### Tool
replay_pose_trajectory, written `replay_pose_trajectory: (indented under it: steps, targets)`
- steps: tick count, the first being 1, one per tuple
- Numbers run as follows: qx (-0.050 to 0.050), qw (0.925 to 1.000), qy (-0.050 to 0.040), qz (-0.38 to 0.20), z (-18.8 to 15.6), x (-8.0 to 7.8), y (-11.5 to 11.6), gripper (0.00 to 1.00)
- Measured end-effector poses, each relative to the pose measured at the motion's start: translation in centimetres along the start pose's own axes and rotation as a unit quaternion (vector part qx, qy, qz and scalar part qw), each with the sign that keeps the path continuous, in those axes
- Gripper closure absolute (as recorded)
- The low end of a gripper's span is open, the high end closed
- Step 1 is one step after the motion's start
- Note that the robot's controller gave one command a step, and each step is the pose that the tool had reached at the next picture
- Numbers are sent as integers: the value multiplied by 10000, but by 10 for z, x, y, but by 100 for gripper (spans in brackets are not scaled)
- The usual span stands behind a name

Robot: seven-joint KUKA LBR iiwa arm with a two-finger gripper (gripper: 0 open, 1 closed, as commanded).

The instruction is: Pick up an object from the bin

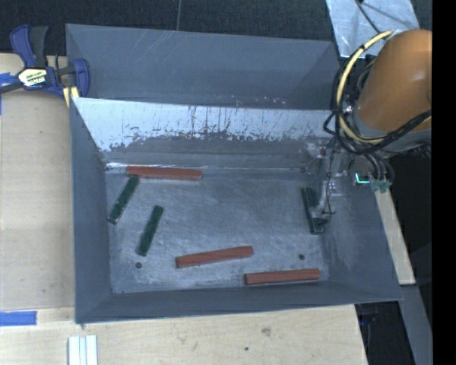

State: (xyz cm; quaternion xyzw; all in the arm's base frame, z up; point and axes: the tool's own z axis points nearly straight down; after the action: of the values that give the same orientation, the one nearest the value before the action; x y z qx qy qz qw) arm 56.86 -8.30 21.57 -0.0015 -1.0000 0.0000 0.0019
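Toward the left of the grey bin (87,204), a green bar (123,198) and a second green bar (150,230) are laid flat and slanted on the floor, with a red-brown bar (163,173) set along the back edge. Nearer the middle, a front red-brown bar (213,257) is seen, and a third red-brown bar (283,277) further right. By the right wall a dark bar (313,210) is found, with the gripper (327,204) lowered just at it; how wide the claw is cannot be told, nor whether the bar is gripped. It is judged thin, stiff and light, best taken across its narrow width near the middle.
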Motion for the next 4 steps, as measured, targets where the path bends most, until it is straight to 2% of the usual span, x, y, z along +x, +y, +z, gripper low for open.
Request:
replay_pose_trajectory:
  steps: [1, 2, 3, 4]
  targets:
    - [-10, 9991, 17, 428, 105, 44, 42, 0]
    - [5, 9999, -54, -88, 145, 77, 85, 0]
    - [2, 9978, -80, -665, 144, 78, 137, 0]
    - [1, 9978, -29, -656, 144, 80, 136, 100]
